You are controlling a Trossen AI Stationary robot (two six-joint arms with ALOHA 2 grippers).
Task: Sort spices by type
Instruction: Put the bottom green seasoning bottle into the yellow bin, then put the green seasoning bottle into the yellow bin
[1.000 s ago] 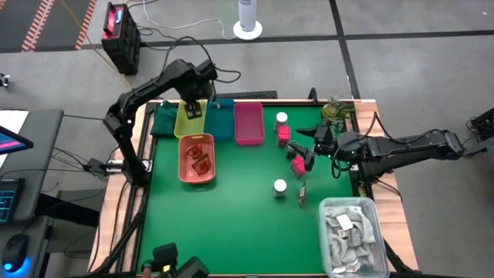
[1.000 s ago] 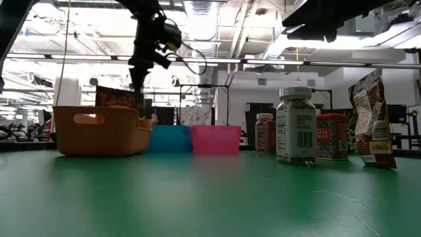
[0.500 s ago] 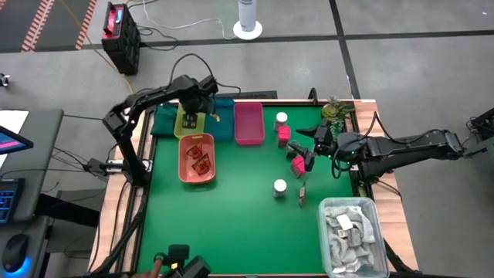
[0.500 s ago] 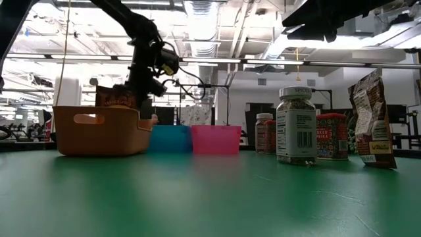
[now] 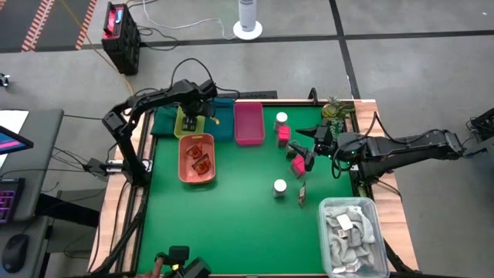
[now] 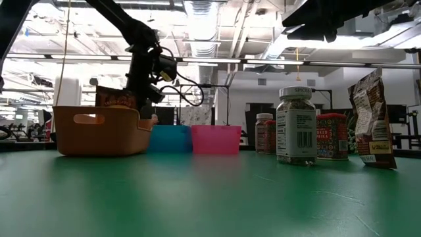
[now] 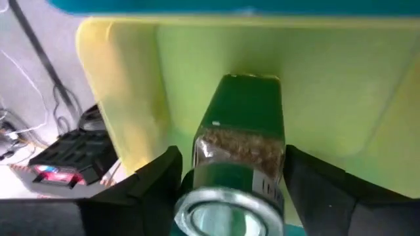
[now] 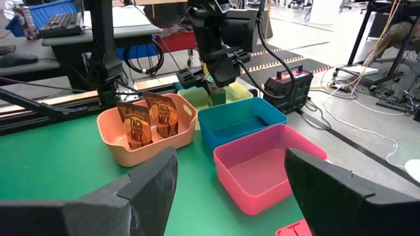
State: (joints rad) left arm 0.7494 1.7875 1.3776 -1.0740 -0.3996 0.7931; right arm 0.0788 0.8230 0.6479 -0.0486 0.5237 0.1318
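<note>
So the left gripper is down inside the yellow tray, fingers opening on either side of a greenish jar of dried herbs, cap end toward the wrist. Looks like the drop-off step: the jar sits right between the fingers, low over the tray floor, though I can't tell if it's touching down yet. Next move, I'd guess, is just letting go fully and lifting straight out without tipping it. The orange tray just beside it already has two red-brown sachets. The right gripper waits well off to the side, fingers spread, near the pink packs and white-capped jars.
</note>
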